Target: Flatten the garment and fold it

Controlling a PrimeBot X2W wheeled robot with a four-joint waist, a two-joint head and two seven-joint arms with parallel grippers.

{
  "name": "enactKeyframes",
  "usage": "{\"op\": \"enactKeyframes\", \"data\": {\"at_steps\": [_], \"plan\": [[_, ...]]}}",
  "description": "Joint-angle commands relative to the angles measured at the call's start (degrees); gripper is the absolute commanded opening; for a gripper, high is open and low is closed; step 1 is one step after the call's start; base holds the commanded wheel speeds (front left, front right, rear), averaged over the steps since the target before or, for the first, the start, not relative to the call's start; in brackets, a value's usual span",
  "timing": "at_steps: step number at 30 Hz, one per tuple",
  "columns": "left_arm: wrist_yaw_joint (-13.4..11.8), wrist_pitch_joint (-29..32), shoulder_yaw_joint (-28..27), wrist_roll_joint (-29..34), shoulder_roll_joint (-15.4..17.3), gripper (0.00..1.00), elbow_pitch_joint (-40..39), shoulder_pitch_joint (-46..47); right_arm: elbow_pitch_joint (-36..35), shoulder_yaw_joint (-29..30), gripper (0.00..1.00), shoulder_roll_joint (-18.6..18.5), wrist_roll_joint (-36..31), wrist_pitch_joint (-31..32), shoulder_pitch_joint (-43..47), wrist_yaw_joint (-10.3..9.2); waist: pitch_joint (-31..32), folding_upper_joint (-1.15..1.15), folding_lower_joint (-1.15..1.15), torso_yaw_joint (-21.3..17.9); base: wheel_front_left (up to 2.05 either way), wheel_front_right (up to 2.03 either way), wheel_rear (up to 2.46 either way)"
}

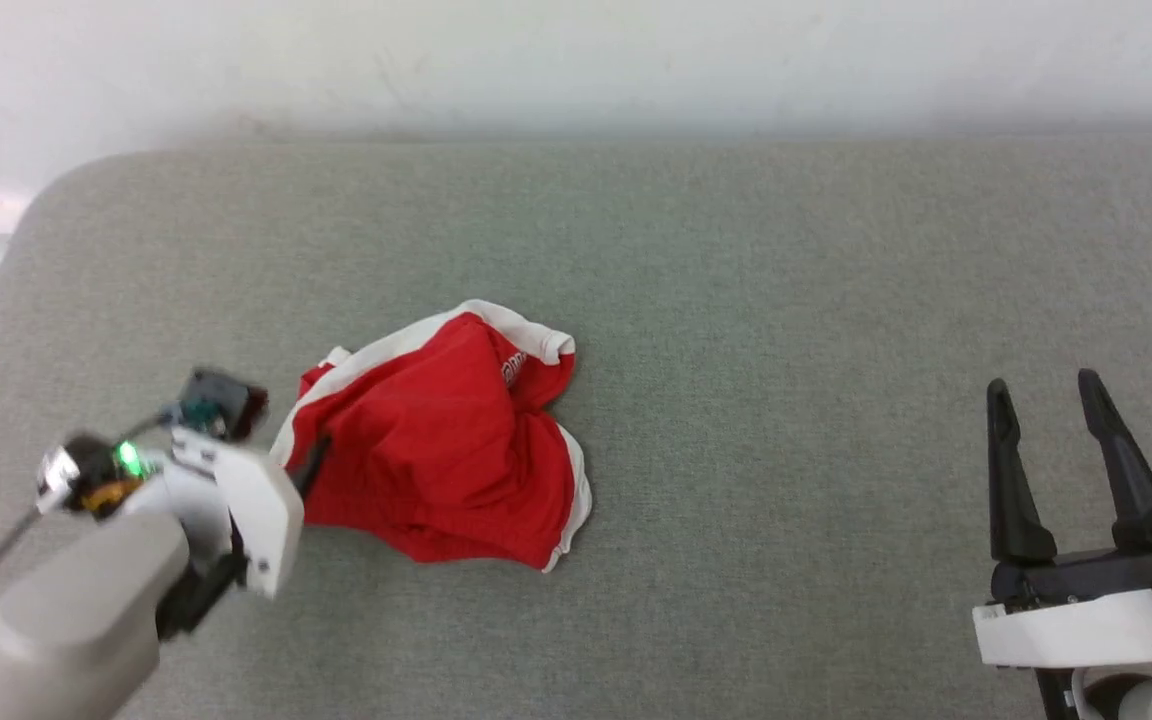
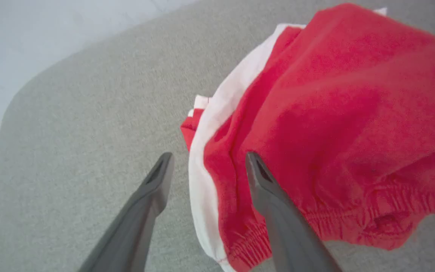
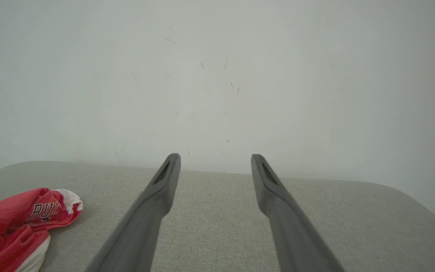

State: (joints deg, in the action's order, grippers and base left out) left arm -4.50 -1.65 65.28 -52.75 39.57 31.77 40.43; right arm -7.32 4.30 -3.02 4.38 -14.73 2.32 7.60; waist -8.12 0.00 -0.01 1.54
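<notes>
The garment is a pair of red shorts with white trim, lying crumpled left of the middle of the grey padded table. My left gripper is at its left edge. In the left wrist view the left gripper is open, its fingers astride the white stripe and elastic waistband of the garment; the cloth lies slack between them. My right gripper stands open far to the right, with nothing between its fingers. The right wrist view shows a bunched leg of the garment with part of a printed word.
A pale wall runs along the table's far edge. The table's rounded far-left corner drops off to a floor strip. Bare grey surface stretches between the shorts and my right gripper.
</notes>
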Motion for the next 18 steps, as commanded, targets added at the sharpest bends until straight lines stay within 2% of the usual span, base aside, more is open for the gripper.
{"op": "enactKeyframes", "data": {"at_steps": [1,6,10,12,15,18], "plan": [[-0.53,-0.5,-0.61,0.4,0.17,1.0,-0.1,1.69,-0.02,0.0,1.0,0.14,-0.6,-0.27,0.5,-0.11,0.87,0.0,0.01,0.64,0.0,0.0,0.0],[-0.8,-1.32,-1.74,3.92,0.97,1.0,-3.68,9.46,-0.25,0.05,1.0,0.14,-0.69,-0.27,0.97,-0.11,1.87,0.0,0.01,1.49,0.0,0.0,0.0],[0.33,1.19,-1.71,5.95,-0.83,1.0,-6.33,16.34,-0.42,-0.54,1.0,0.14,-0.88,-0.27,0.48,-0.11,1.15,0.0,0.01,1.44,0.0,0.0,0.0],[2.02,3.63,-1.2,5.94,-2.69,1.0,-6.49,19.18,-0.51,-1.08,1.0,0.14,-1.01,-0.27,-0.18,-0.11,0.34,0.0,0.01,0.81,0.0,0.0,0.0],[6.23,9.79,0.54,4.53,-5.95,1.0,-4.95,22.5,-0.66,-1.59,1.0,0.14,-1.0,-0.27,-1.35,-0.11,-1.18,0.0,0.01,-0.91,0.0,0.0,0.0],[9.22,15.49,2.79,3.69,-9.19,1.0,-2.98,25.17,-0.71,-1.7,1.0,0.14,-0.76,-0.27,-2.41,-0.11,-2.8,0.0,0.01,-2.96,0.0,0.0,0.0]]}}
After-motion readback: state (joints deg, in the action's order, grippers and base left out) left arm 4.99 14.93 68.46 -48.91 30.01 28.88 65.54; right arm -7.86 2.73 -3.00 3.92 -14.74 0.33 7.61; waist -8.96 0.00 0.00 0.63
